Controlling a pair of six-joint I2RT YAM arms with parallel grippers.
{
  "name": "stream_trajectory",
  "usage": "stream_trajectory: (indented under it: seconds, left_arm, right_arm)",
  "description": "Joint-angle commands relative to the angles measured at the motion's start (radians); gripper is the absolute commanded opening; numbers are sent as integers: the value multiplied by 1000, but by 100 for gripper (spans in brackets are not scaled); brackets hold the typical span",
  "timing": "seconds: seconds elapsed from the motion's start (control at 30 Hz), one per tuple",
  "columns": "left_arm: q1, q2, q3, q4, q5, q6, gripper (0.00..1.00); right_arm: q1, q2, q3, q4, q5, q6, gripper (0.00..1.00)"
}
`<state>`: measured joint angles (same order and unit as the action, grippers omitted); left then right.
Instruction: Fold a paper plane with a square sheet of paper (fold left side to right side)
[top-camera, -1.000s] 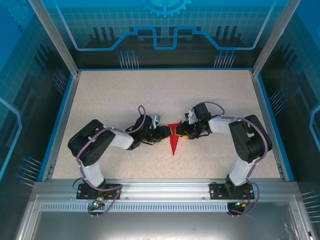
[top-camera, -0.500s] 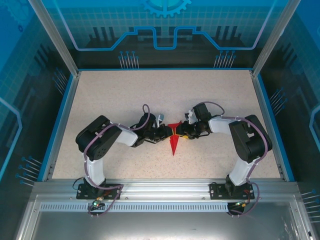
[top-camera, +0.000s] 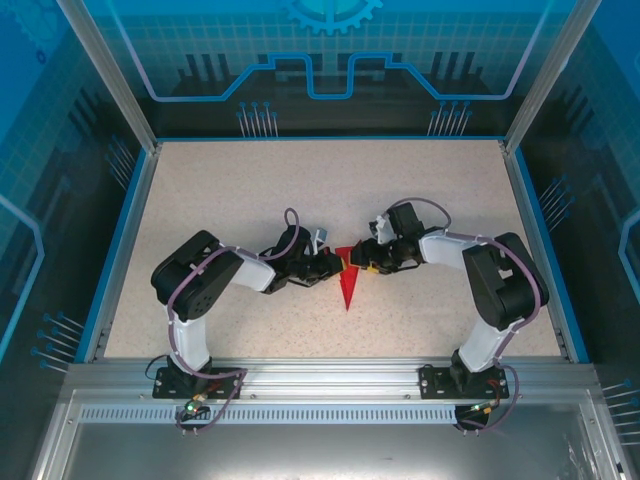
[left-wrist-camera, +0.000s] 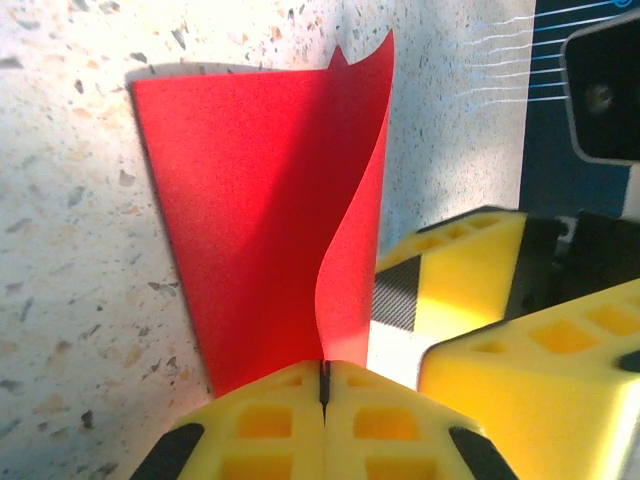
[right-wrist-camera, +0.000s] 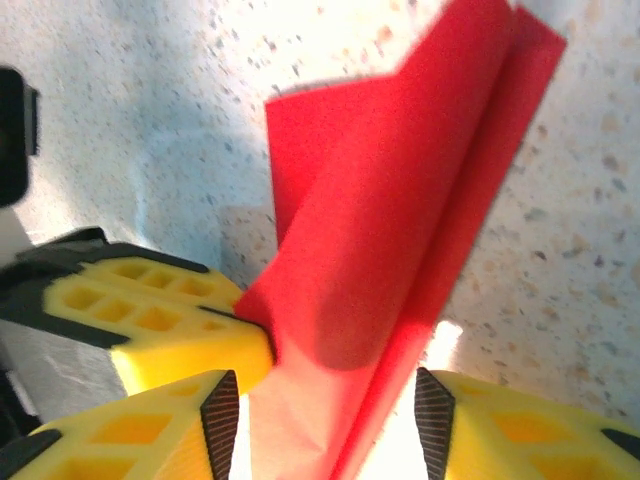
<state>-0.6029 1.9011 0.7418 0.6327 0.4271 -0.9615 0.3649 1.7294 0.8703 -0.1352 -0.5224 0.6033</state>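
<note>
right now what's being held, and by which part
The left gripper pinches the paper plane by the edge of its raised flap; the right gripper stands open astride it.

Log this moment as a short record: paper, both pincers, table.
paper: red paper plane, partly folded, tip toward the arm bases, one flap raised and curling
left pincer: shut on the raised flap's edge
right pincer: open, fingers either side of the paper, apparently not clamping it
surface: speckled table
</note>
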Motion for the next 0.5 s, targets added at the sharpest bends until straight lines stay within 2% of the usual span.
stream_trajectory:
  seconds: [0.0,0.47]
  left_arm:
    - [10,-5,-12,-17,-8,32,0]
    - [11,-17,-32,-24,-33,31,0]
  right_arm:
    - [-7,-7,42,-18,10,-9,56]
    - [-7,49,85,-46,46,0,60]
